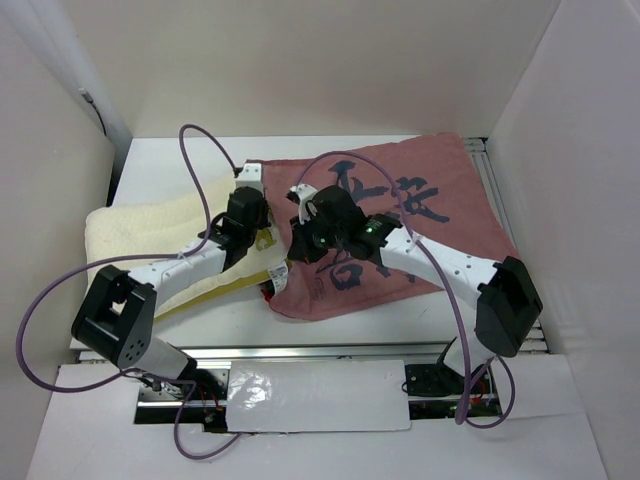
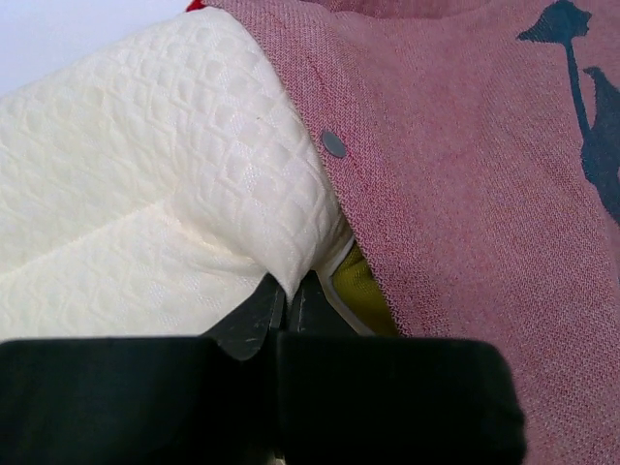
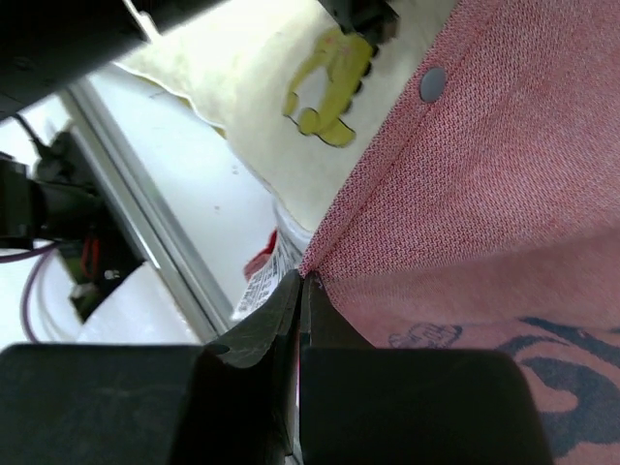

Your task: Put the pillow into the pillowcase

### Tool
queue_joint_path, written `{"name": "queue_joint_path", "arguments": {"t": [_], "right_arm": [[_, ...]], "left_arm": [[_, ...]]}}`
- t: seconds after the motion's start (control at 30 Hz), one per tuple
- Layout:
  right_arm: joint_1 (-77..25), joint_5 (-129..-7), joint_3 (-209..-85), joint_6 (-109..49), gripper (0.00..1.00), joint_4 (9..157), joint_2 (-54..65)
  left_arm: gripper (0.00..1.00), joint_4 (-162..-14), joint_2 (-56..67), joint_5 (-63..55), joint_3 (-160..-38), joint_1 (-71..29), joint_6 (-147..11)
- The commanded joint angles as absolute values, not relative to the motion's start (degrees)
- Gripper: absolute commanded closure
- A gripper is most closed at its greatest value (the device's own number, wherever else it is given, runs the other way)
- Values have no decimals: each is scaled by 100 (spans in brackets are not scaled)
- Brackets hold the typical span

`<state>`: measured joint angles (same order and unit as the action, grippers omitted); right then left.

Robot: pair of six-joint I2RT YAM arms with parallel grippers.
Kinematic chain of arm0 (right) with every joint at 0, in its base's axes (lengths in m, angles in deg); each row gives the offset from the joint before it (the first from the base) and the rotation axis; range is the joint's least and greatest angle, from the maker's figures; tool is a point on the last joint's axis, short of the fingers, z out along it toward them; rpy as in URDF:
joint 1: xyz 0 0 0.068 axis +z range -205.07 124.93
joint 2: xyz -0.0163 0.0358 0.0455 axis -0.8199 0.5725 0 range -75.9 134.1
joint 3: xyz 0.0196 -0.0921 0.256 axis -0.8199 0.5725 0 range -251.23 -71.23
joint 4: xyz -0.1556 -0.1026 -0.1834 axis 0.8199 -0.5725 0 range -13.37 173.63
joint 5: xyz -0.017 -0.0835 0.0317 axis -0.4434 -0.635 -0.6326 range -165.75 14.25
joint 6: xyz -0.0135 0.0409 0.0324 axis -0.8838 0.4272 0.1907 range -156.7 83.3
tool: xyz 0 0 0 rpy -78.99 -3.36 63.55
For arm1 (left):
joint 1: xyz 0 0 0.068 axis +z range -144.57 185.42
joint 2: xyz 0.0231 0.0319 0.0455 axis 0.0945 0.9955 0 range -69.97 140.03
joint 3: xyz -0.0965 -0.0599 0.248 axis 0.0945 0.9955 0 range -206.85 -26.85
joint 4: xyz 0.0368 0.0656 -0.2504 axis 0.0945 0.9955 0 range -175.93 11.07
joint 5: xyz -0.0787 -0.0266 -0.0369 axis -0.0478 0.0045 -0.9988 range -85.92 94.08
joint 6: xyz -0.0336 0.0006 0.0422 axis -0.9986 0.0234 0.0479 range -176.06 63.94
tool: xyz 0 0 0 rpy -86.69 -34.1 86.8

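While L gripper (image 2: 289, 308) pinches pillow (image 2: 145, 194) corner, R gripper (image 3: 302, 291) seems clamped shut on pillowcase (image 3: 504, 194) hem.

The left arm (image 1: 180, 268) reaches from the near left corner of the tabletop (image 1: 170, 165) toward its middle, forearm slanting inward. The left gripper (image 2: 288, 291) has its jaws pressed together on a corner of the pillow (image 2: 145, 194) (only a pinch of fabric). The right arm (image 1: 440, 265) angles in from the near right corner, elbow out by the right edge. The right gripper (image 3: 300, 283) is clamped on the hem of the pillowcase (image 3: 504, 194). The wrists sit near each other.
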<state>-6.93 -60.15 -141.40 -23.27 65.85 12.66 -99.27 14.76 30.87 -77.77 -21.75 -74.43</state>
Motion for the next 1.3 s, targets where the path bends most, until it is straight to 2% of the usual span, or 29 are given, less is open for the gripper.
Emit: {"name": "queue_joint_path", "arguments": {"t": [0.0, 0.1, 0.27, 0.43, 0.5, 0.63, 0.67, 0.73, 0.77, 0.8, 0.9, 1.03, 1.27], "right_arm": [[-735, -5439, -14348, -2028, 100, 6727, 1147], [-910, -5317, -14286, -1711, 100, 7211, 1147], [-1156, -3974, -14234, -779, 100, 8272, 1340], [-1157, -4024, -14101, -384, 100, 8600, 1393], [-1157, -4024, -14101, -313, 100, 8662, 1446], [-1218, -4304, -13996, -312, 100, 8451, 1507], [-1218, -4401, -13935, -312, 100, 8399, 1507], [-1349, -4569, -13760, -312, 100, 8398, 1507], [-1350, -4621, -13759, -312, 100, 8337, 1507], [-1411, -4621, -13698, -312, 100, 8276, 1507], [-1464, -4744, -13697, -435, 100, 8196, 1560], [-1464, -4806, -13697, -550, 100, 8091, 1665], [-1464, -4964, -13759, -725, 100, 7977, 1770]], "left_arm": [[100, -10861, 1327, 3239, -7836, -2330, -7943], [100, -10406, 1055, 3185, -7836, -2446, -8513], [100, -10230, 1044, 4343, -7694, -2612, -10006], [100, -8877, 1974, 5205, -8757, -3052, -11139], [100, -8252, 2195, 5276, -9223, -3105, -11318], [99, -7716, 2101, 5015, -9365, -3166, -11354], [73, -7592, 1961, 5013, -9235, -3166, -11188], [43, -7267, 1390, 4839, -9085, -3166, -10908], [7, -7057, 1179, 4620, -8971, -3114, -10653], [0, -6846, 994, 4522, -8970, -3114, -10581], [0, -5880, 405, 3872, -8847, -2772, -10325], [0, -5429, -88, 3090, -8435, -2253, -10045], [0, -6981, -80, 1482, -7502, -1971, -8718]]}}
